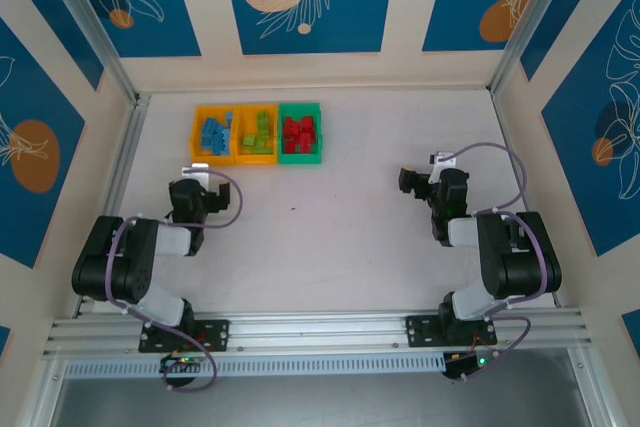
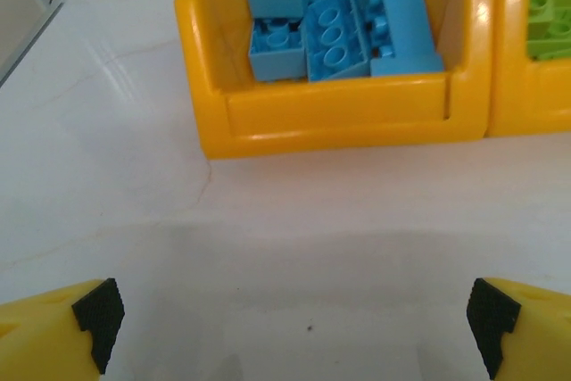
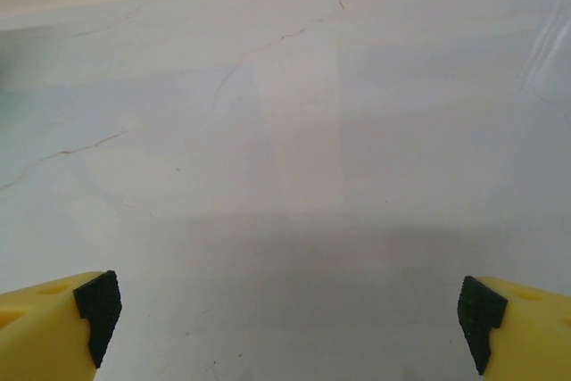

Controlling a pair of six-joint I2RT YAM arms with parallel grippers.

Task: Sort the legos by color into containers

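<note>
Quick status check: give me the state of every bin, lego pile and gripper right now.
Left yellow bin: upright, holds blue legos.
Middle yellow bin: upright, holds lime green legos.
Green bin: upright, holds red legos.
Left gripper: open, empty, facing the blue legos.
Right gripper: open, empty, over bare table.

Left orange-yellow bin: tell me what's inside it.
Blue legos lie in the left orange-yellow bin, heaped at angles over one another; no other color is visible there. The bin's floor and any bricks beneath the top layer are covered by that heap.
</note>
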